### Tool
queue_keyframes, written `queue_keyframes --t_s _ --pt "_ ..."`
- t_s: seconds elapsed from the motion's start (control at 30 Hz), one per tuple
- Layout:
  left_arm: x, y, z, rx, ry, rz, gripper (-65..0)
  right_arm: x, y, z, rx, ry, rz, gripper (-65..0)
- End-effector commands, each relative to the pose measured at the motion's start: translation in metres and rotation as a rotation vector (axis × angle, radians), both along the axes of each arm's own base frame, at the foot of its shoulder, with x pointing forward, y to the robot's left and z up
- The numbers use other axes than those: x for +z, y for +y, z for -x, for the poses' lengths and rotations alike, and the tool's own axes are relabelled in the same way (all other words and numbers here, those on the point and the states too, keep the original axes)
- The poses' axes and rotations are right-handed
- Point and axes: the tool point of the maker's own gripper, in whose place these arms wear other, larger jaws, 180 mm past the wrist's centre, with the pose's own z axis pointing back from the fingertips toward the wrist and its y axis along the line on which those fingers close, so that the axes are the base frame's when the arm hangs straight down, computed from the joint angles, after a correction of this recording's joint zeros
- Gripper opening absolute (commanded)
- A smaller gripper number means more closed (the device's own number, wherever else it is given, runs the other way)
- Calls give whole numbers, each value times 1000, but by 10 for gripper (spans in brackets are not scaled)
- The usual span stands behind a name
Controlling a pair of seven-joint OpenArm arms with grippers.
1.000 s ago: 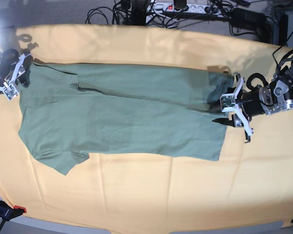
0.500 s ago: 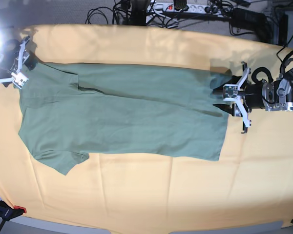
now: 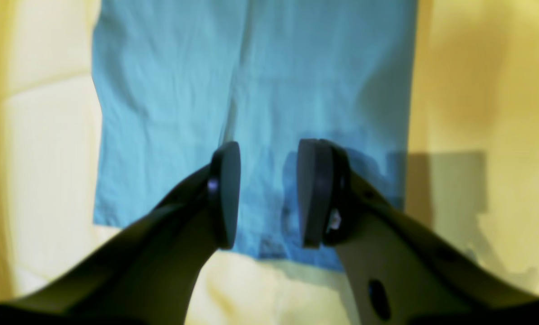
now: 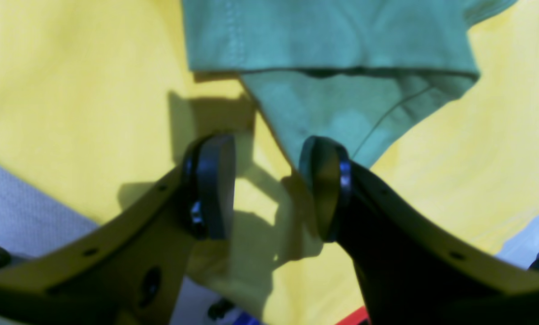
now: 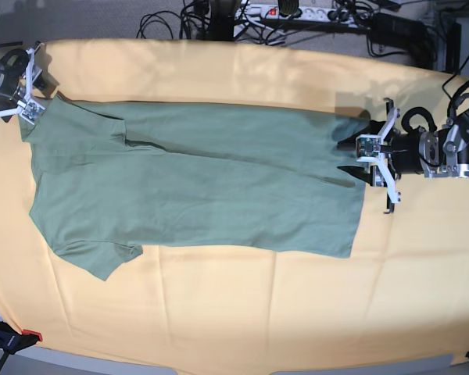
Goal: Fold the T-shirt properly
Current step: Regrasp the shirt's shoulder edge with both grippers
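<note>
The T-shirt (image 5: 195,180) lies spread flat on the worktop's yellow-orange cloth (image 5: 242,312), its length running from nine o'clock to three o'clock in the base view. The upper side is already folded in, giving a straight top edge with a diagonal crease across the body, while one short sleeve (image 5: 102,256) still sticks out at about seven o'clock. The hem end sits toward three o'clock, the shoulder end toward nine.

The left end effector (image 5: 350,156) is at three o'clock, right at the hem edge. In its wrist view the left end effector (image 3: 268,194) has its two dark pads parted by a moderate gap, nothing between them, hovering over the shirt's (image 3: 251,113) hem, with the yellow cloth (image 3: 477,90) showing on either side. I cannot tell whether the pads touch the fabric.

The right end effector (image 5: 27,105) is at ten o'clock, just beside the shirt's top shoulder corner. From its wrist view the right end effector (image 4: 268,189) also stands parted, gripping nothing; a corner of green fabric (image 4: 341,104) reaches down beside one pad, and the gap itself shows mostly yellow cloth (image 4: 71,90) and shadow.

A tangle of black cables and a power strip (image 5: 297,12) lie beyond the worktop at twelve o'clock.
</note>
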Motion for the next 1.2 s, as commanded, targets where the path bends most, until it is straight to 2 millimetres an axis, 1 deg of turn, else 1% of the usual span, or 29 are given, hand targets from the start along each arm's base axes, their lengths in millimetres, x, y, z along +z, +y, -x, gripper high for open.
queue_keyframes --t_s 0.0,0.1,0.17,0.37,0.47,0.5,0.53,0.6,0.63,0.7,0.83,0.9,1.07,1.17 --pt "14 1 -7 0 -30 20 -427 11 -1 -11 16 -45 4 -350" --pt "14 1 -7 0 -30 20 -427 15 -4 -21 9 -108 18 -350" --pt "14 2 -5 -5 -24 17 -427 15 -6 -24 -5 -131 8 -350" --pt "14 1 -5 -6 -24 19 -427 3 -21 -17 -45 -100 12 -350" --pt "14 1 -5 -6 -23 20 -427 -1 -21 -12 -32 -76 7 -353" --pt "14 1 -5 -6 -23 19 -427 0 -21 -13 -34 -79 7 -381" --pt "14 1 -5 -6 -23 19 -427 1 -22 -15 -38 -86 8 -435" --pt "14 2 -5 -5 -22 19 -426 3 -23 -20 -58 -119 5 -592" --pt "15 1 -5 -2 -18 26 -422 5 -24 -23 -71 -135 6 -650" --pt "18 0 -4 8 -3 50 -422 7 -28 -27 -98 -161 15 -650" --pt "29 -7 3 14 28 108 -348 9 -31 -29 -120 -181 23 -650" --pt "32 -8 6 7 30 102 -335 9 -31 -29 -119 -180 23 -650" --pt "25 5 10 21 34 23 -335 9 -31 -29 -119 -180 23 -650" --pt "14 15 17 12 38 -37 -335 9 -31 -29 -119 -180 23 -650"
